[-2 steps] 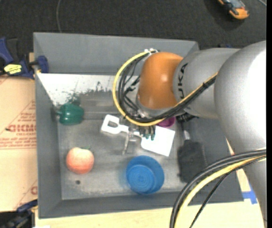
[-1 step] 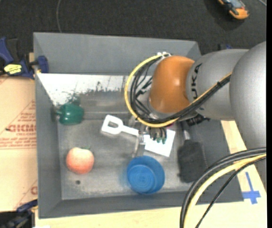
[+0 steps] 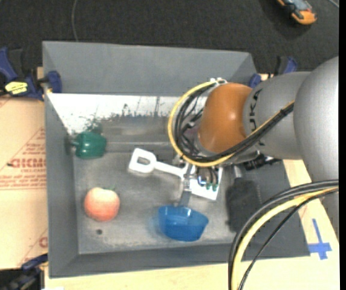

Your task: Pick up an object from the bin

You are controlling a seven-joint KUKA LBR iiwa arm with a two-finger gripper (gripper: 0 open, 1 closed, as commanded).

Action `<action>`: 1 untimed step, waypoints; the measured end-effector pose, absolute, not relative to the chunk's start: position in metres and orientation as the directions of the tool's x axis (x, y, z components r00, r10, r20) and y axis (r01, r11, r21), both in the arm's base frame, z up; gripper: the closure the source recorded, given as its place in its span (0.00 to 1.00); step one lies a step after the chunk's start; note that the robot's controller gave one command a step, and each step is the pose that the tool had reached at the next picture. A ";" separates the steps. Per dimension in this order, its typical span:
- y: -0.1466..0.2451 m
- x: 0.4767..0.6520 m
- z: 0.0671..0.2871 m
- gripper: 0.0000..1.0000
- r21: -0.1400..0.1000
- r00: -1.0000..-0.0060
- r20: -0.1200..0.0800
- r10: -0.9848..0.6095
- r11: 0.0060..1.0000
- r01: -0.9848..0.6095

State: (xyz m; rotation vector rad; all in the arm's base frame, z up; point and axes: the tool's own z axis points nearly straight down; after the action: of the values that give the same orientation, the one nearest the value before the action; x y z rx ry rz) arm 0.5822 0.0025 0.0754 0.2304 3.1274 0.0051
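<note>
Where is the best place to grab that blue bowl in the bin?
Probably the thin rim of the blue bowl, pinched from straight above. It seems to sit mouth up, and its round body looks too wide and smooth to clamp from the sides.

A small blue bowl (image 3: 182,223) is being shown resting upright, mouth up, on the bin (image 3: 130,237) floor near the front wall.

Pincer (image 3: 186,197) over blue bowl (image 3: 182,224); white scoop (image 3: 144,162) near; peach (image 3: 101,203) left.
</note>
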 end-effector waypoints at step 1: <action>0.014 0.557 0.074 0.00 0.007 -0.984 -0.013 0.175 0.985 0.175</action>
State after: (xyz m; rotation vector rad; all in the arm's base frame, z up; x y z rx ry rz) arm 0.5571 0.0143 0.0739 0.2748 3.1162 0.0092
